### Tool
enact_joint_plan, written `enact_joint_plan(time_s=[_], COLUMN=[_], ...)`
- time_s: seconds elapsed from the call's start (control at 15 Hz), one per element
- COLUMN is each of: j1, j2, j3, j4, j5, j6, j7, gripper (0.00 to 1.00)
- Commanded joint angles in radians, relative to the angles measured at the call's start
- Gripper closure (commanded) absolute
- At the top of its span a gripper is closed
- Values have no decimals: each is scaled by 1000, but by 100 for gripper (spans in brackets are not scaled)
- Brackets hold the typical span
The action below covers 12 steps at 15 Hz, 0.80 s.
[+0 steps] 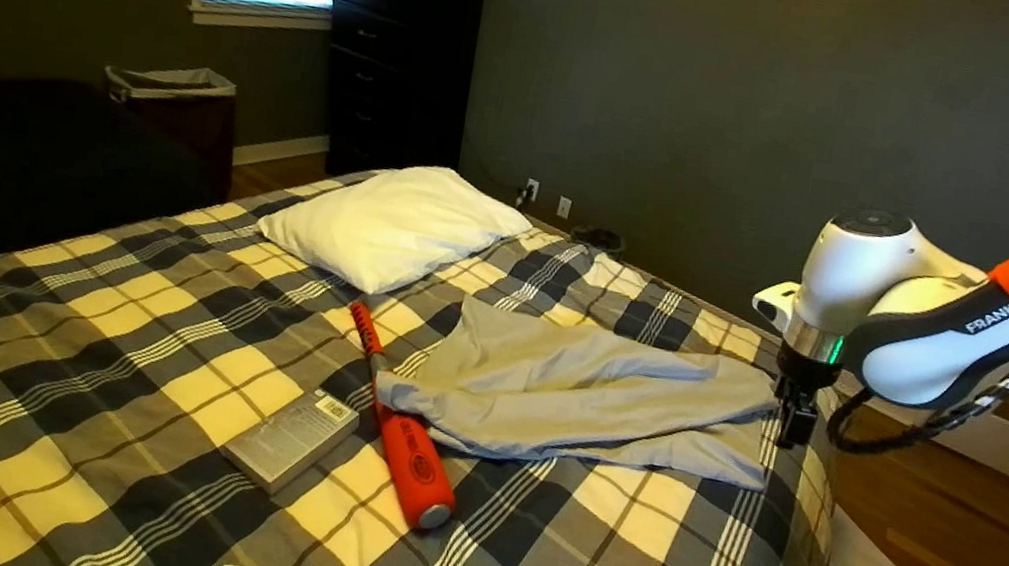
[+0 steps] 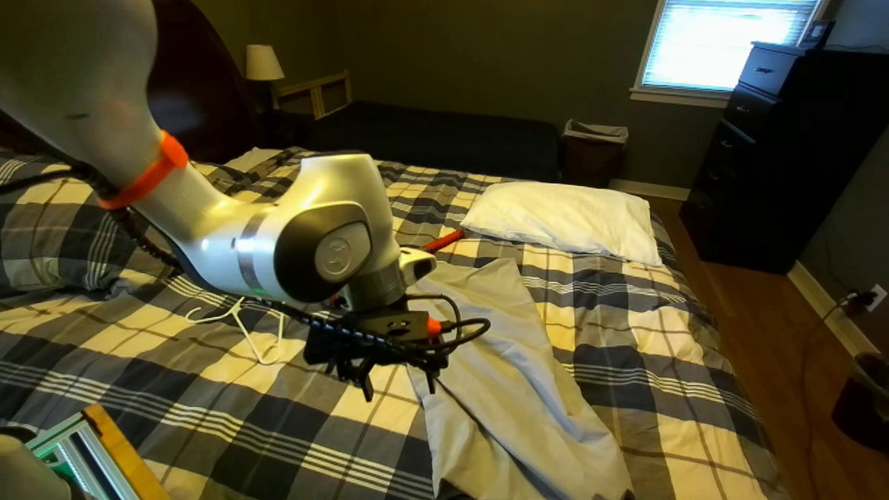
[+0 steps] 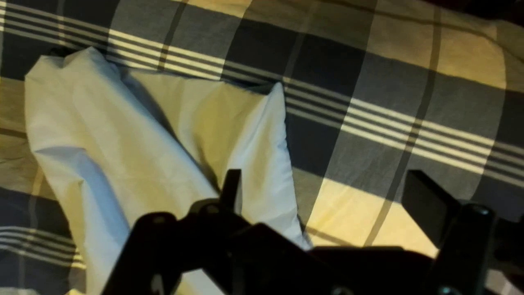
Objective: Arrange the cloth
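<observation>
The cloth, a wrinkled pale grey-blue sheet, lies unevenly spread with folds on the plaid bedspread in both exterior views. One corner of it rests over the red bat. My gripper is open and empty, pointing down above the bed beside the cloth's edge in both exterior views. In the wrist view the gripper has its fingers wide apart. The left finger is over the cloth near its straight edge. The right finger is over bare bedspread. The gripper's body hides part of the cloth there.
A red bat and a grey box lie beside the cloth. A white pillow is farther back on the bed. A white hanger lies on the bedspread. A dark dresser stands beyond the bed.
</observation>
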Motion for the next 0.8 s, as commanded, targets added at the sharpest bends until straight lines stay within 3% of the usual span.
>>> enact_joint_plan(time_s=[0.0,0.2,0.27,0.47,0.6,0.73], j1=[4,4,3,-13,-24,-29], j2=[31,85,92,127,175,225], j3=[-3,-3,-5,-21,-35,-57], j4=[0,3,4,8,13,28], j5=[-27,-48,-57,-248,-365,-470], j6=[-4,-4,56,175,235,272], j7=[6,7,-8,121,201,278], gripper=[0,0,0,0,26,42])
